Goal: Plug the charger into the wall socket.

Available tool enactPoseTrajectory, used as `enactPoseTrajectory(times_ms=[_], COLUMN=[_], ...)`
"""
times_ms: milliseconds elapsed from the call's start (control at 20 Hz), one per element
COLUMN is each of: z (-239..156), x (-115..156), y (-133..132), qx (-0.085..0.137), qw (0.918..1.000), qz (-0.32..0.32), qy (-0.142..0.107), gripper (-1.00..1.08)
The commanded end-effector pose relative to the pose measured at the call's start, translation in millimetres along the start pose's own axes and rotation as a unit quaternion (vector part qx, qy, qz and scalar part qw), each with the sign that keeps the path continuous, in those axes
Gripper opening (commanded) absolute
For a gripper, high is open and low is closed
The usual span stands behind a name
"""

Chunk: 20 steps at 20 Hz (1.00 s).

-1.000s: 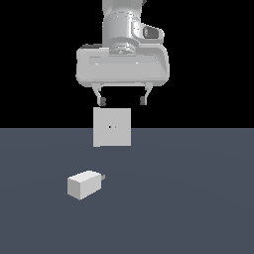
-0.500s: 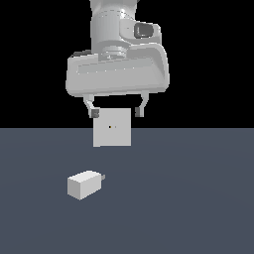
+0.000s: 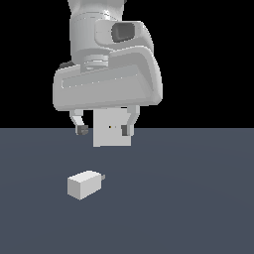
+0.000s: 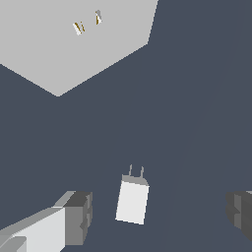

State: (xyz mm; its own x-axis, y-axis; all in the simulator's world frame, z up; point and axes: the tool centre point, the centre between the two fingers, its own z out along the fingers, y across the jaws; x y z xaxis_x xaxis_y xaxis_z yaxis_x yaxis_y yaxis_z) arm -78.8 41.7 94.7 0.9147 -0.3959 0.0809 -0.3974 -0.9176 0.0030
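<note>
The charger [image 3: 84, 184], a small white block with short grey prongs on one end, lies on the dark floor; in the wrist view the charger [image 4: 132, 199] shows between my two fingers but well below them. The wall socket [image 3: 112, 134] is an upright white square plate behind it, partly covered by my hand; its two small slots show on the wall socket [image 4: 74, 44] in the wrist view. My gripper [image 3: 103, 130] hangs open above the floor, up and to the exterior view's right of the charger, holding nothing.
The dark grey floor [image 3: 188, 198] spreads flat all around, with a black background above its far edge. Nothing else lies on it.
The hand has come down and toward the camera, looking much larger, and now covers part of the socket's right side. Charger and socket have not moved.
</note>
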Motion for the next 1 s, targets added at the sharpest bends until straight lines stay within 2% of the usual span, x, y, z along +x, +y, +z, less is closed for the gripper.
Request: enactPoseTrajectory(times_ms=[0,500,950], z=[7.0,26.2,31.2], x=[-8.7,-29.5,-34.2], y=[-2.2,-10.6,-13.4], qx=[-0.001,-0.006,-0.007], qw=[0.9998,0.9970,0.9959], qz=[0.022,0.076,0.090], qy=[0.004,0.012,0.014], gripper=[1.00,1.00,1.00])
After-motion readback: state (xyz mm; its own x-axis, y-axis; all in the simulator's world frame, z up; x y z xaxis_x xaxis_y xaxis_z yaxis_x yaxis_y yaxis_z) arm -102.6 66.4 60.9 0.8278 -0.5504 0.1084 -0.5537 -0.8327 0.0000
